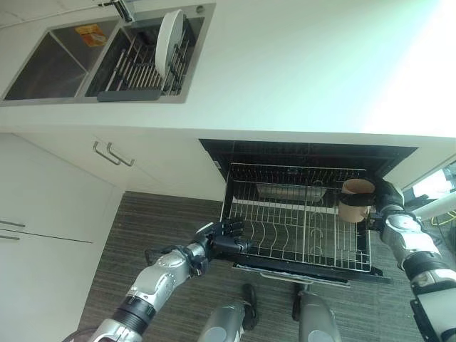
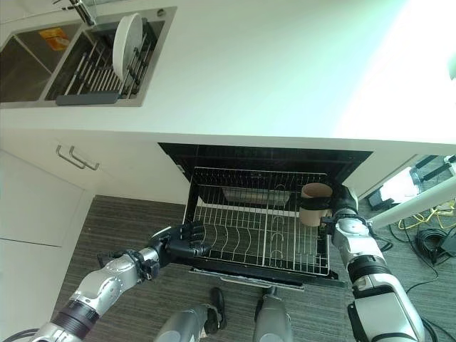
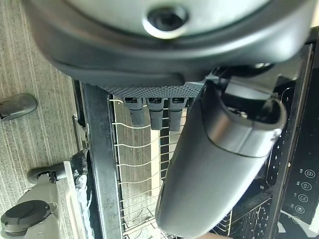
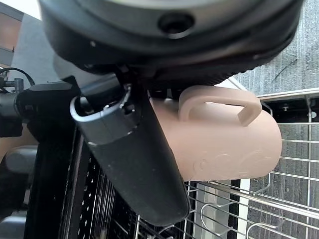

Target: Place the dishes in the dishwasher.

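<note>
1. Mug sits in the opening right hand fingers, on the dishwasher rack's right edge.
2. Left hand fingers spread open at the rack's front-left rim.
3. Plate stands in the sink.

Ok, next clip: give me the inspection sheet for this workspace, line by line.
Surface: white counter with a sink at its left end.
Job's things: tan mug on the right side of the pulled-out dishwasher rack; white plate upright in the sink's drying rack.
Clutter: orange packet in the sink; equipment on the floor at right.
Hands: right hand opening around the mug; left hand at the rack's front left edge, fingers spread open.
Cables: black and yellow ones on the floor at right.
Surroundings: white cabinets, dark striped floor.
</note>
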Available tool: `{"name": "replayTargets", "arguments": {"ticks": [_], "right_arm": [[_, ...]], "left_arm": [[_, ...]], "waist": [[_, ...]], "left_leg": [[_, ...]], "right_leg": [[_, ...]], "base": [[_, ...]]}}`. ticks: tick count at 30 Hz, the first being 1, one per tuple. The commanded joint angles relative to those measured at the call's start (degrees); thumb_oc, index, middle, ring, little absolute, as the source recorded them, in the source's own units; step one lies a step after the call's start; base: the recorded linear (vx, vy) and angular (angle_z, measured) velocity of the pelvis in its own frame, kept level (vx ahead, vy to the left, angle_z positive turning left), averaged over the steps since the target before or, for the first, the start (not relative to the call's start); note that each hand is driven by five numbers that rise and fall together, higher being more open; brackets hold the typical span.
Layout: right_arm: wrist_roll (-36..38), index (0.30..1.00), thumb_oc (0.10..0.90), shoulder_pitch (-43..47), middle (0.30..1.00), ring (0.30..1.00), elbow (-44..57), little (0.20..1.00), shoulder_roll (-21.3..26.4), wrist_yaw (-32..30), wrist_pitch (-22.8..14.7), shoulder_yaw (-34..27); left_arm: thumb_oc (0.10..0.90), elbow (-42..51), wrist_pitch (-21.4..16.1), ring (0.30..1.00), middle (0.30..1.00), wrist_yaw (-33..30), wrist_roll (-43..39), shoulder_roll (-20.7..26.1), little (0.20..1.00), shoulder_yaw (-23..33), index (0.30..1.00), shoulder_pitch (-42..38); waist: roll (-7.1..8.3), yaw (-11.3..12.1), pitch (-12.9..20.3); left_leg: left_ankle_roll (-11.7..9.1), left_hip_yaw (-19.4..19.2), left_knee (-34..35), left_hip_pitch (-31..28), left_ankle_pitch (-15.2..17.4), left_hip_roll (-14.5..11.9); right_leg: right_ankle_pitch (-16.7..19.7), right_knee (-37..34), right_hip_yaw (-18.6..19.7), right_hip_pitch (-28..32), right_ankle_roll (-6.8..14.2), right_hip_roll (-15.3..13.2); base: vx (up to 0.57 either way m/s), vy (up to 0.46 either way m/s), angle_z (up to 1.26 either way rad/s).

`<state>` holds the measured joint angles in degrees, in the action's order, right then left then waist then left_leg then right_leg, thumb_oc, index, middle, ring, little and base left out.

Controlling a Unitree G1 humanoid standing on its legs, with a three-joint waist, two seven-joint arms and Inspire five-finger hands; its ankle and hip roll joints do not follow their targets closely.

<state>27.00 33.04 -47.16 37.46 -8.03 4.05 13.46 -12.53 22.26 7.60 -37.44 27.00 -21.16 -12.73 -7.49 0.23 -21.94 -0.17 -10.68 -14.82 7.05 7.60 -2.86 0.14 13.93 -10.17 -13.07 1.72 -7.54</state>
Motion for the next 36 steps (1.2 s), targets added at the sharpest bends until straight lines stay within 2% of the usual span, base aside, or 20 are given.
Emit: {"name": "replayTargets", "arguments": {"ticks": [1, 9, 18, 22, 29, 36], "right_arm": [[-2.8, 0.9, 0.8, 4.7, 0.9, 0.9, 4.3, 0.9, 3.7, -0.4, -3.9, 0.7], [-5.5, 0.9, 0.8, 3.9, 0.9, 0.9, 11.6, 0.9, 4.6, -2.1, -3.9, 0.5], [-7.1, 0.9, 0.8, -0.8, 0.9, 0.9, 22.6, 0.9, 4.9, -5.0, -3.0, -3.5], [-7.6, 0.9, 0.8, -4.5, 0.9, 0.9, 26.3, 0.9, 4.0, -5.6, -1.9, -5.1], [-7.6, 0.9, 0.8, -11.1, 0.9, 0.9, 32.9, 0.9, 1.8, -9.6, -2.4, -9.9], [-9.8, 0.9, 0.8, -23.8, 0.9, 0.9, 44.6, 0.9, -3.6, -10.0, -3.7, -16.7]], "left_arm": [[0.8, 3.7, -1.3, 0.9, 0.9, -0.2, -0.3, 3.1, 0.9, -2.2, 0.9, 3.3], [0.8, 3.8, -1.6, 0.9, 0.9, -0.8, 0.5, 2.8, 0.9, -1.6, 0.9, 3.9], [0.8, 4.1, -2.1, 0.9, 0.9, -0.9, 1.1, 2.3, 0.9, 0.3, 0.9, 5.9], [0.8, 4.3, -2.2, 0.9, 0.9, -1.3, 1.4, 1.9, 0.9, 1.2, 0.9, 6.7], [0.8, 5.5, -2.4, 0.9, 0.9, -2.2, 1.9, 1.2, 0.9, 3.0, 0.9, 8.9], [0.8, 6.6, -3.2, 0.9, 0.9, -2.4, 3.3, -0.6, 0.9, 6.6, 0.9, 12.6]], "waist": [[1.94, 0.8, 2.9], [3.02, 0.3, 3.0], [4.02, -0.8, 3.7], [4.51, -1.4, 4.2], [5.01, -2.5, 5.2], [5.67, -4.6, 6.9]], "left_leg": [[-4.6, 4.5, -2.4, 3.2, 0.4, -4.5], [-4.5, 4.3, -2.4, 3.0, 0.7, -4.8], [-4.3, 3.6, -2.4, 2.5, 1.0, -5.4], [-4.1, 3.1, -2.4, 2.1, 1.2, -5.7], [-3.9, 2.2, -2.4, 1.1, 1.7, -6.2], [-3.4, 0.5, -2.4, -0.4, 2.3, -6.6]], "right_leg": [[-7.1, 3.3, -0.3, 2.3, 3.5, -3.4], [-7.2, 3.3, 0.1, 2.2, 3.4, -2.9], [-7.4, 3.3, 0.7, 2.4, 3.4, -2.3], [-7.6, 3.3, 1.0, 2.7, 3.3, -2.0], [-7.9, 3.3, 1.5, 3.6, 3.2, -1.5], [-8.2, 3.3, 2.1, 4.5, 3.6, -1.1]], "base": [[0.0, 0.0, 0.0], [0.0, 0.0, 0.0], [0.0, 0.0, 0.0], [0.0, 0.0, 0.0], [0.02, 0.009, -0.06], [0.01, 0.04, -0.07]]}}
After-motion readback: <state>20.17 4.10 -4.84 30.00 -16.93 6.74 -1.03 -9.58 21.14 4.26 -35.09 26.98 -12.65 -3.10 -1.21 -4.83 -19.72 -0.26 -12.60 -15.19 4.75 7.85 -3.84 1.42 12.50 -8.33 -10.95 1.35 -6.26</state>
